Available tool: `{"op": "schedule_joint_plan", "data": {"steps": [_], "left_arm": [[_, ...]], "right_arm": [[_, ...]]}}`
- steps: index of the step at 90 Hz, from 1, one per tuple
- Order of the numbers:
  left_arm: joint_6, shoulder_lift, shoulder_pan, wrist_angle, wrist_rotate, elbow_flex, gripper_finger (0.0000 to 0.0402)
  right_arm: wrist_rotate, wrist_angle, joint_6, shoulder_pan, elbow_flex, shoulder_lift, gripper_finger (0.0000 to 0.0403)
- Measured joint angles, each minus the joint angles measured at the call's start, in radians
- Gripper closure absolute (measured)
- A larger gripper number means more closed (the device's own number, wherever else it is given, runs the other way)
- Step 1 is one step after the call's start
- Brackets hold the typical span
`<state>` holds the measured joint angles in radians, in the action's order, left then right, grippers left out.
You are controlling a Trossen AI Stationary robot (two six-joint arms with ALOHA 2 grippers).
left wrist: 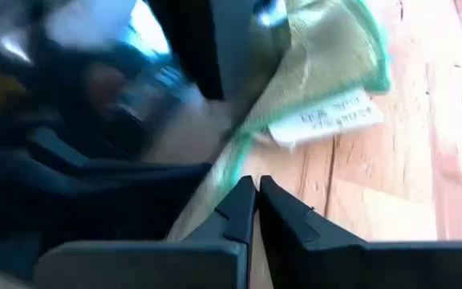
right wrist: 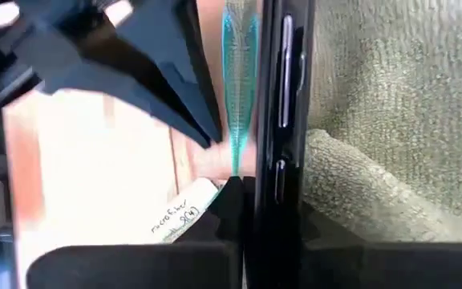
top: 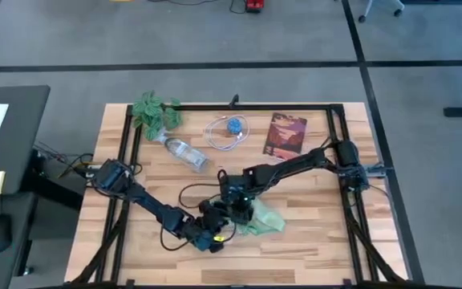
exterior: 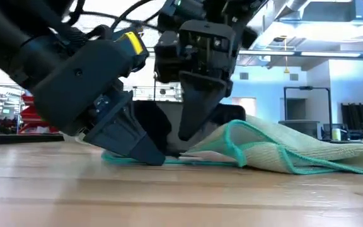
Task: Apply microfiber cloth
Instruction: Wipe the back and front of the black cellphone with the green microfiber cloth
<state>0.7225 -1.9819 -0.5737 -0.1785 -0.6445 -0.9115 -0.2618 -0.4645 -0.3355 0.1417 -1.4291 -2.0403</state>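
Left gripper [left wrist: 253, 183]: low at the table's [top: 327, 241] front centre, fingertips together, tips against the teal hem of the microfiber cloth [exterior: 282, 151]; cannot tell if fabric is caught. Just right of it, right gripper [exterior: 189, 133]: points down, fingertips at the cloth. Cloth rumpled, spreading rightward. Beyond its right edge, bare wood up to the frame.

From my station, the microfiber cloth [exterior: 276, 151] runs past the low view's right edge, its near part sits hidden behind both grippers, and its white tag [left wrist: 327, 120] reads "micro fiber".
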Motion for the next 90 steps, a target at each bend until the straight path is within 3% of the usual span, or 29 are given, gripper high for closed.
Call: {"op": "schedule_joint_plan", "data": {"steps": [27,44,57,73,90], "left_arm": [[0.007,0.002,-0.022,-0.007,-0.031,0.002,0.04],[-0.001,0.001,-0.024,-0.021,-0.043,0.002,0.0399],[-0.027,0.001,-0.023,-0.048,-0.049,0.002,0.0386],[-0.069,0.046,-0.028,0.024,-0.049,-0.006,0.0356],[-0.034,0.16,-0.029,0.205,-0.069,-0.008,0.0323]], "right_arm": [[0.244,-0.036,-0.003,0.073,0.034,0.219,0.0394],[0.314,0.074,-0.128,0.119,0.275,0.451,0.0394],[0.344,0.325,-0.229,0.134,0.497,0.564,0.0394],[0.343,0.514,-0.282,0.142,0.645,0.557,0.0394],[0.376,0.701,-0.228,0.15,0.666,0.441,0.039]]}}
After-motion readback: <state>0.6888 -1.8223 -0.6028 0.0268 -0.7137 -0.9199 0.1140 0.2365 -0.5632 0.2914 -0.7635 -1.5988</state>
